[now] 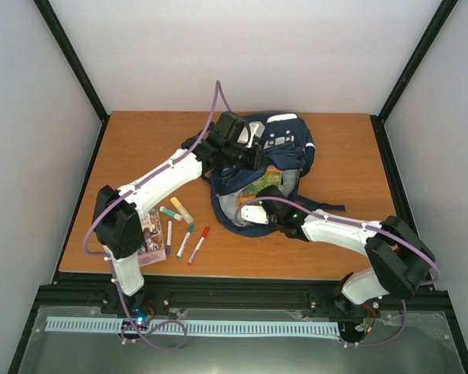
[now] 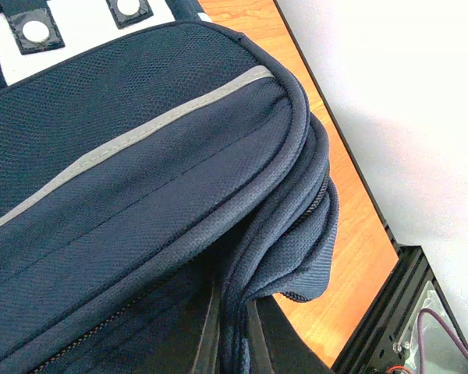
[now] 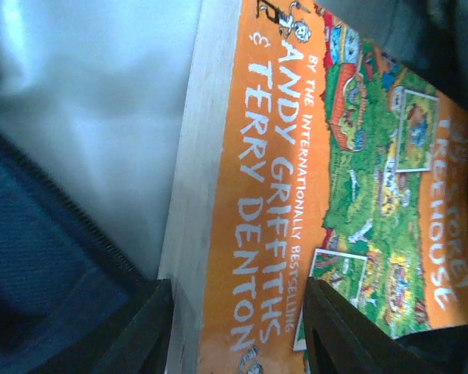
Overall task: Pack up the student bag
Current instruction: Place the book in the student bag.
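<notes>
- far left of the desk (image 1: 140, 148): a thin booklet (image 1: 151, 236) and a few pens (image 1: 186, 240) lie loose beside the left arm's lower link, not packed yet. Risk: an arm swinging back sweeps them, and the pens could roll off the near edge.
- left pincer (image 2: 232, 343): closed down on a fold of fabric at the bag's rim, jaws nearly together with only cloth between. Risk: the fold is thin and the bite small. If it slides out, the mouth drops shut on the book.
- bag (image 1: 288, 144): lies mid-desk toward the far side, between the two arms, mouth toward the right arm, pale lining showing. Risk: nothing pins it except the left grip, so a push from the book may shove or bunch the whole bag instead of going in.
- book (image 3: 265, 218): orange cover, partway into the mouth, lying over the grey lining. Risk: the leading corner snags the lining or the zip edge and jams.
- right pincer (image 3: 238, 335): part open over the book's cover, not clamped on it, open wider than the book is thick. Risk: not held, the book can pivot or slip if it meets resistance.
- both wrists sit near each other over the bag. Crossing paths could knock them together.
</notes>
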Robot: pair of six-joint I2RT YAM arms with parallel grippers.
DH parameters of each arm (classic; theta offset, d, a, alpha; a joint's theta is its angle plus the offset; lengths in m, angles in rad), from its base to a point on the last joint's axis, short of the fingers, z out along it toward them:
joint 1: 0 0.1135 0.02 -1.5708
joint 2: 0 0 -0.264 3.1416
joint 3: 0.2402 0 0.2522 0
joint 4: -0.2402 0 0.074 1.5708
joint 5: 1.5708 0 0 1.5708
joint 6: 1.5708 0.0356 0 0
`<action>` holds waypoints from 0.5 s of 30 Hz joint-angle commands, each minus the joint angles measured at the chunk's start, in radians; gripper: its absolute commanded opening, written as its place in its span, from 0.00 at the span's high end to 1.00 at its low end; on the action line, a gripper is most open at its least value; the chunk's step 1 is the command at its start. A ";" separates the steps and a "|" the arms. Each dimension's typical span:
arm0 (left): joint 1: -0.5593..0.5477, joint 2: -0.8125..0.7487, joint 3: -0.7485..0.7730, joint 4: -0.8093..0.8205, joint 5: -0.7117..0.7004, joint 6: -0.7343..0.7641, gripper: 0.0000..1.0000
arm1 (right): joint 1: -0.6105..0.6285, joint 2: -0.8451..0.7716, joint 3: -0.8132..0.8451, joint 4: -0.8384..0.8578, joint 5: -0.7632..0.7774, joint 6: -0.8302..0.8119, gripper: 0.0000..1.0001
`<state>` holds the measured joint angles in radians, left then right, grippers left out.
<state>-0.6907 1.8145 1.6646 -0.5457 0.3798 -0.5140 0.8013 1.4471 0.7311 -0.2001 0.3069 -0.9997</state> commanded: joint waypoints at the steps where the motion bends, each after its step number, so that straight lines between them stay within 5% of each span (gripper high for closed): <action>1: 0.011 -0.035 0.027 0.099 0.048 -0.049 0.99 | -0.018 0.028 0.015 0.152 0.075 -0.090 0.54; 15: 0.011 -0.033 0.032 0.097 0.065 -0.046 0.99 | -0.002 0.047 0.062 0.047 -0.053 -0.088 0.49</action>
<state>-0.6907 1.8145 1.6638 -0.5407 0.3965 -0.5201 0.7910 1.4975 0.7586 -0.1226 0.2955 -1.0630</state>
